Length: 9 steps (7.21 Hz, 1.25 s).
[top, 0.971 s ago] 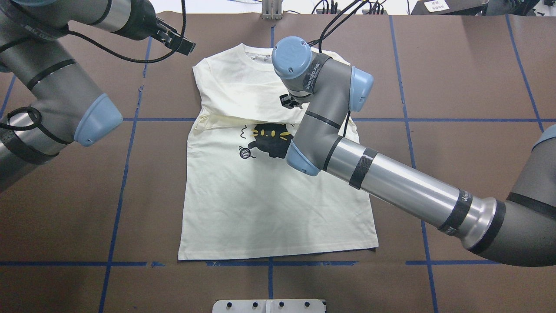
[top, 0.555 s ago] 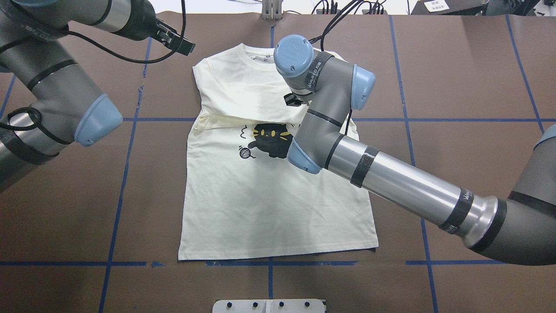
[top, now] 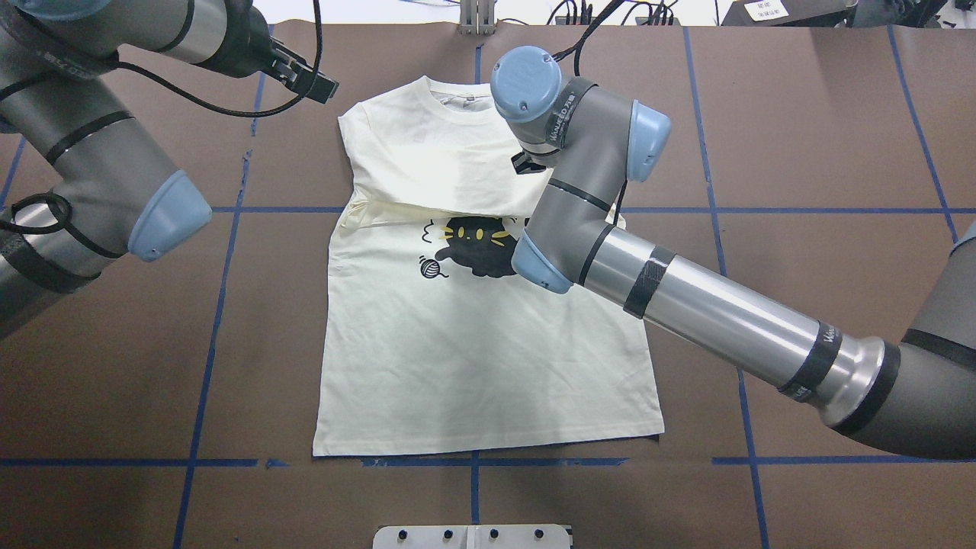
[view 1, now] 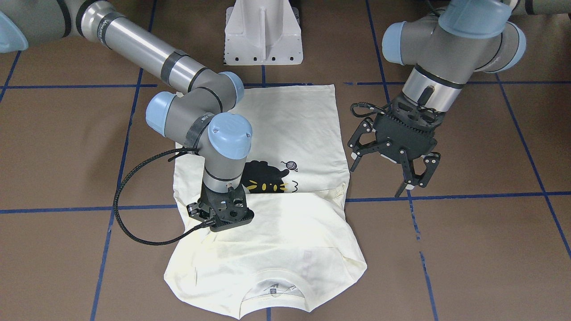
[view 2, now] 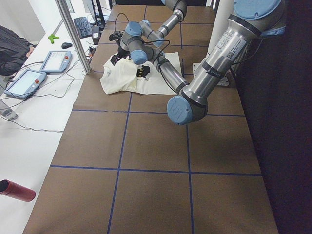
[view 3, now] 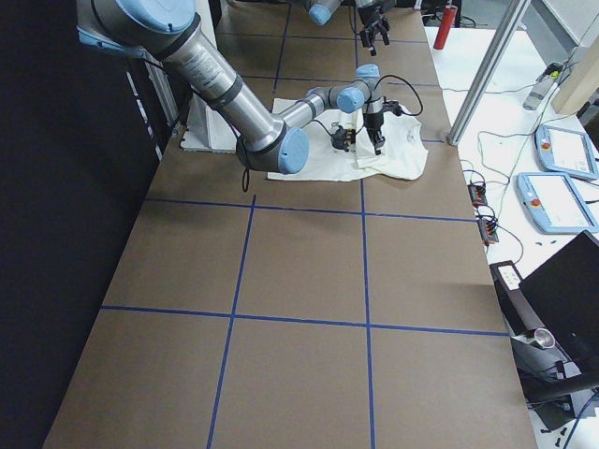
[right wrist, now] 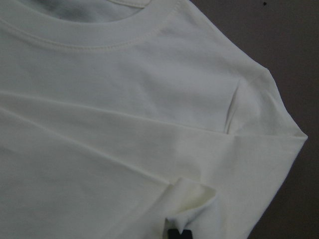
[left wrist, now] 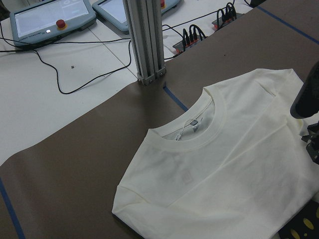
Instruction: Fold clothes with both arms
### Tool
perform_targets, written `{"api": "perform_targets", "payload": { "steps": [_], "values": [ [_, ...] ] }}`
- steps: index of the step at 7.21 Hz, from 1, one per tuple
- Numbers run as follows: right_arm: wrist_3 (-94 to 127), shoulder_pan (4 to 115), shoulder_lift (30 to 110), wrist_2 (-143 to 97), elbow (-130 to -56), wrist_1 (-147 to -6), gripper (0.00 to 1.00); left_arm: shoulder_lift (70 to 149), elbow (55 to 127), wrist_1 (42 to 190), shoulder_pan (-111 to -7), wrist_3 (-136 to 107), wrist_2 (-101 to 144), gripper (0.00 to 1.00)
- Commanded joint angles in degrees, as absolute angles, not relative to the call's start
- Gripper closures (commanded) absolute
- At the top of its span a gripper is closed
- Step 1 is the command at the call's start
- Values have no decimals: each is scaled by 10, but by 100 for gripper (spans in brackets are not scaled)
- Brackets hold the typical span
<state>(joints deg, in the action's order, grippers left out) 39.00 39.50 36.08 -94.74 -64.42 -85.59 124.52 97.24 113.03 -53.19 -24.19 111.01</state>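
1. Right claw (view 1: 221, 217) sits low on the shirt (top: 473, 358), at its right shoulder side, just past the cat print (top: 476, 244). Its fingers are hidden under the claw body. The wrist view shows a small pucker of cloth at one black fingertip, so it looks to be pinching the cloth.
2. Change: over the last second the right claw slides toward the collar (top: 457, 97) and outward to the shirt's right edge. The shirt does not follow, and the folded band across the chest lies the same.
3. Judgement: the sleeve fold looks laid down and this arm has just shut on the pucker, not backing off.
4. Left claw (view 1: 392, 176) has its fingers spread wide and holds nothing. It hangs over bare table (top: 801, 137) just off the shirt's left shoulder and has barely shifted.
5. Shirt: flat mid-table, print up, collar far from the robot, hem (top: 488, 446) near. No sleeve sticks out, and the cream band covers the top of the print.
6. Likely next: both claws take the hem or the sides. Risk: the pucker snags on the right claw as it leaves.
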Motion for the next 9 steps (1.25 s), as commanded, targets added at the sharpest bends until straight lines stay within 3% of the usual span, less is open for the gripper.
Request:
{"api": "perform_targets", "payload": {
  "steps": [1,2,3,4,5,6,9],
  "values": [
    [345,410,411,-947,-697,-855,100,1243,969,1136,-532,-243,1110,0],
    [329,416,417,-947,-700,-854,98,1244,968,1136,-531,-252,1110,0],
    [314,418,424,-947,-700,-852,70,1243,967,1136,-527,-254,1110,0],
    [304,424,425,-947,-700,-850,48,1243,966,1136,-526,-255,1110,0],
    [298,427,425,-947,-700,-848,6,1243,966,1136,-525,-257,1110,0],
    [300,431,425,-949,-700,-846,0,1238,965,1136,-525,-258,1110,0],
    [311,484,435,-1088,-749,-827,0,1231,969,1138,-513,-299,1111,0]
  ]
}}
